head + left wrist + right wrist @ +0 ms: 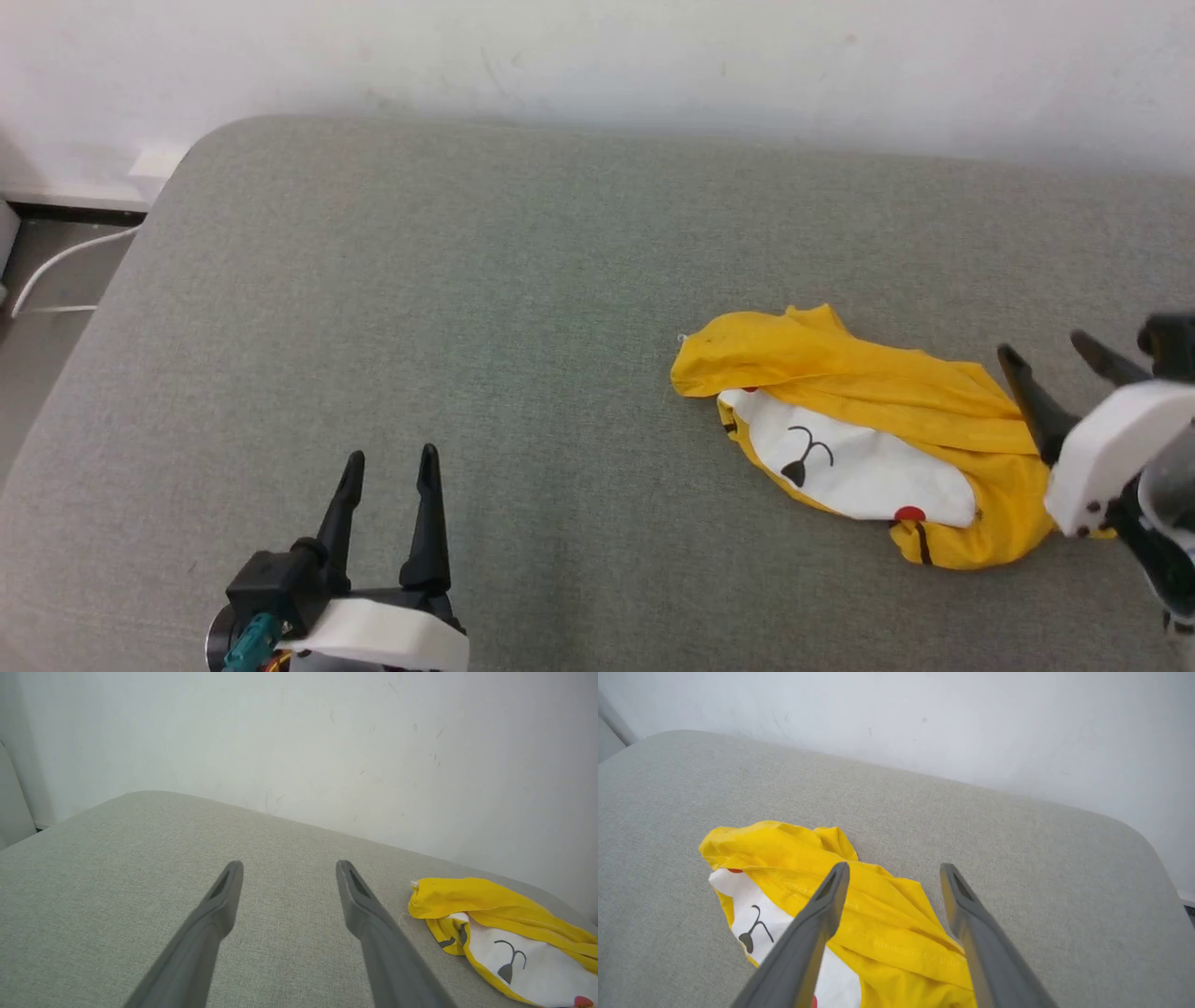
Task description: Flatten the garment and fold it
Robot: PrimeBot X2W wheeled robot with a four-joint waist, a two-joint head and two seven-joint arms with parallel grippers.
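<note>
The crumpled yellow shirt (868, 411) lies on a grey cushion (467, 327). The right tool (1041, 344) is spread empty over its edge. The left tool (392, 454) is open, well apart.

The left gripper (392, 455) is sitting at the lower left of the head view, its fingers (427, 513) pointing up and forward, jaws standing wide apart. The right gripper (1044, 344) is reaching in from the right edge, its white wrist housing (1116, 448) tilting, dark fingers angling up and leftward, jaws likewise spread wide. Neither is gripping anything.
</note>
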